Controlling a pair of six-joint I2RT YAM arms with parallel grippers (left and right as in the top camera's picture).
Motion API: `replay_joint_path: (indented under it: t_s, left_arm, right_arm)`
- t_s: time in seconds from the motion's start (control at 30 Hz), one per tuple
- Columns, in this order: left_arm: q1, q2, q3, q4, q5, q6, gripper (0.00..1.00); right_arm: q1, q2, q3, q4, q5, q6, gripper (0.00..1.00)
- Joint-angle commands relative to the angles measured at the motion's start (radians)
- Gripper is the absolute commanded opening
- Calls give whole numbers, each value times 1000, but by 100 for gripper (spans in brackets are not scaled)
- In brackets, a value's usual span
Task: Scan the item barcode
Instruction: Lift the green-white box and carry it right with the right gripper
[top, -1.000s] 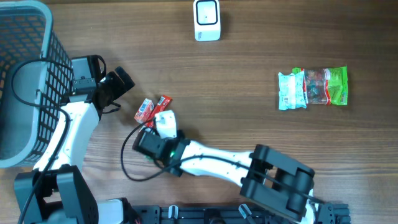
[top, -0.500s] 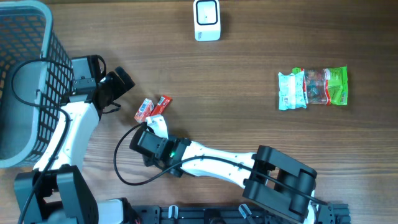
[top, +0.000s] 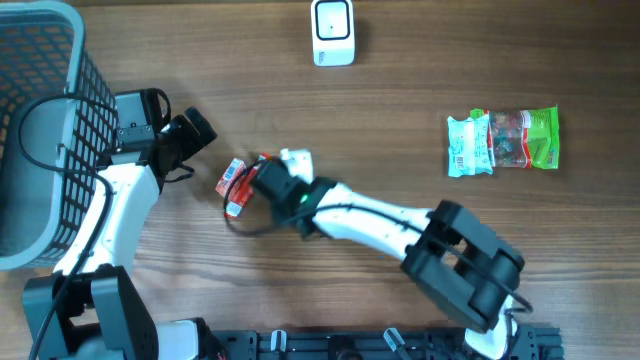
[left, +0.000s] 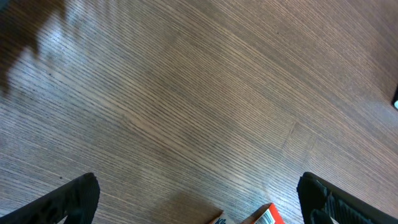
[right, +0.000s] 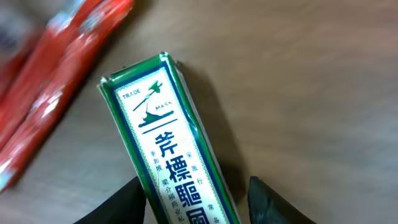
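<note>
Wood-grain brown bench (top: 400, 100) is seen carrying everything. At its left edge a grey mesh plastic basket (top: 40, 130) is stood. Toward the right a crinkled green-and-white snack bag (top: 503, 141) is laid flat, and a small white boxy scanner (top: 332, 32) is set at the far edge, well apart from it. Left of centre, two red foil packets (top: 232, 180) are laid side by side. Just beside them, a slim white carton edged in green (right: 168, 143), printed with Chinese characters, is clamped between the fingers of the right gripper (right: 196, 199). The left gripper (left: 202, 199) is held spread wide above bare wood near the packets.
</note>
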Motion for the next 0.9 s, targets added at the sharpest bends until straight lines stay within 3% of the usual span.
replay_joint_path:
  t_s: [0.0, 0.17, 0.33, 0.47, 0.5, 0.53, 0.63, 0.87]
  left_arm:
    - [5, -14, 2, 0, -13, 19, 100]
    - [5, -14, 2, 0, -13, 19, 100]
    - [5, -14, 2, 0, -13, 19, 100]
    - [5, -14, 2, 0, -13, 19, 100]
    - [5, -14, 2, 0, -13, 19, 100]
    - [5, -14, 2, 0, -13, 19, 100]
    - [5, -14, 2, 0, -13, 19, 100]
    - [5, -14, 2, 0, -13, 19, 100]
  right_arm:
    - [-119, 15, -1, -9, -145, -126, 53]
    - [-287, 4, 0, -71, -370, -364, 57]
    - [-333, 4, 0, -166, -373, -544, 48]
    - [-333, 4, 0, -179, -353, -649, 50]
    - [-333, 4, 0, -177, -309, -670, 49]
    - [-333, 4, 0, -174, -261, -671, 41]
    - [-330, 4, 8, -173, -239, -679, 40]
    - [-288, -12, 42, -169, -187, -721, 47]
